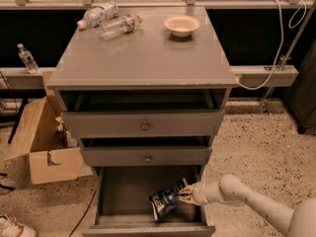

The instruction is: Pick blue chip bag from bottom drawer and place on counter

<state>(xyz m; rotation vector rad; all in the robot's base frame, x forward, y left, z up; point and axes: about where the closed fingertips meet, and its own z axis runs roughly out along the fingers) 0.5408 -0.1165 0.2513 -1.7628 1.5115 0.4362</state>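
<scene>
your tool (183,195) pinches the blue chip bag (165,200) by its right edge, inside the bottom drawer (123,194) near its right wall. grip firmly, lift clear of that drawer's front, then up to the desk (143,53).

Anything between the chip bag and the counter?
Partly: the top drawer and middle drawer, both part-open, jut above the bottom drawer's rear. The hand grips the chip bag just ahead of them. On the counter: bowl and bottles, far back.

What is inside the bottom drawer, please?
The blue chip bag, its corner held by the pincer, which reaches in from the right. The drawer floor beneath the bag is bare.
</scene>
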